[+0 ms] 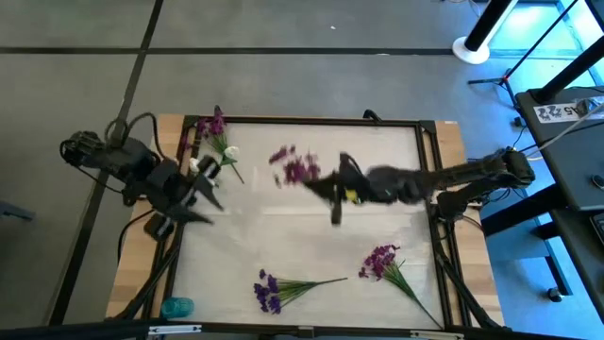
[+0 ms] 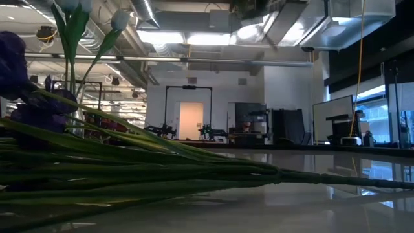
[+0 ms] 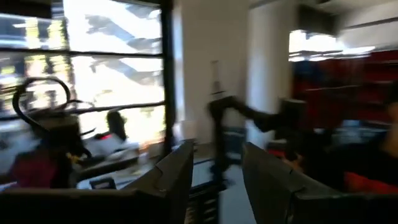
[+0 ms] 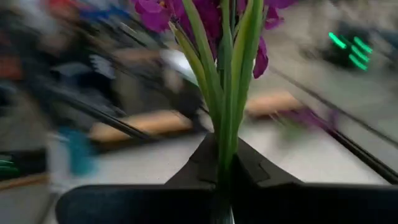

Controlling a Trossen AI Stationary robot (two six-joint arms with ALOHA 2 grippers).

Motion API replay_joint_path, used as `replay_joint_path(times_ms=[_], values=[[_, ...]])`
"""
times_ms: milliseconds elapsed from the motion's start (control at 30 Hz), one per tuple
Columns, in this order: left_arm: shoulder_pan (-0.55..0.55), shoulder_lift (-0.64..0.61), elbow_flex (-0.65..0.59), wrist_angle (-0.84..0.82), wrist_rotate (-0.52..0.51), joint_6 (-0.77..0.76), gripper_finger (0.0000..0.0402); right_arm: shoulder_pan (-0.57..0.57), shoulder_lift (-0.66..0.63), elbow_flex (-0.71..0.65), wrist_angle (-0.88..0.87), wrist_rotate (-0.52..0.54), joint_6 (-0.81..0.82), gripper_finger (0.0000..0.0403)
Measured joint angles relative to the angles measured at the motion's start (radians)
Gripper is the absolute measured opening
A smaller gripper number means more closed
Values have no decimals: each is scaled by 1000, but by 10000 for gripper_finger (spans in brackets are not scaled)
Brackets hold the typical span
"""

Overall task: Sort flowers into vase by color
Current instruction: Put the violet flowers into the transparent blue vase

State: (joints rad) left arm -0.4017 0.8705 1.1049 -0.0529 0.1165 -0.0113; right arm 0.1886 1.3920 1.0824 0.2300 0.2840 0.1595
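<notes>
My right gripper (image 1: 321, 181) is above the table's middle, shut on a magenta sprig (image 1: 297, 168), whose blossoms (image 4: 205, 12) show in the right wrist view. My left gripper (image 1: 203, 181) hovers at the table's left side, open (image 3: 214, 180), with nothing between its fingers. A purple sprig (image 1: 274, 286) lies flat near the near edge; its stems (image 2: 162, 171) fill the low view. Another magenta sprig (image 1: 382, 262) lies toward the near right. A magenta sprig (image 1: 213, 126) and a white bud (image 1: 231, 153) are at the far left corner; what they rest on, I cannot tell. My right gripper pinches the magenta sprig's green stems (image 4: 225, 155) between its two fingers, low on the stems, well below the blossoms. The stems run out past the fingertips, along the fingers. The sprig is lifted clear of the table, and its blossoms point toward the table's left.
A teal object (image 1: 176, 307) stands at the near left corner, on the white table top. A dark frame (image 1: 311, 121) rims the white table top. Bare surface lies between the two grippers and in the middle of the table (image 1: 283, 236).
</notes>
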Motion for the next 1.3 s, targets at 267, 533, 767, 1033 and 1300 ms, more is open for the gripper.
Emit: replay_joint_path(times_ms=[267, 533, 767, 1033, 1300], values=[[-234, 116, 1, 219, 104, -14, 132, 254, 61, -2, 286, -147, -143, 16], [-380, 252, 1, 102, -466, 152, 132, 332, 159, -1, 421, -147, -243, 19], [-363, 427, 1, 95, -816, 147, 141, 313, 255, -2, 538, -144, -274, 10], [-278, 569, 0, 176, -814, 100, 194, 313, 275, -5, 573, -64, -350, 17], [-226, 612, 1, 292, -779, 99, 212, 323, 275, -31, 664, -22, -404, 12]])
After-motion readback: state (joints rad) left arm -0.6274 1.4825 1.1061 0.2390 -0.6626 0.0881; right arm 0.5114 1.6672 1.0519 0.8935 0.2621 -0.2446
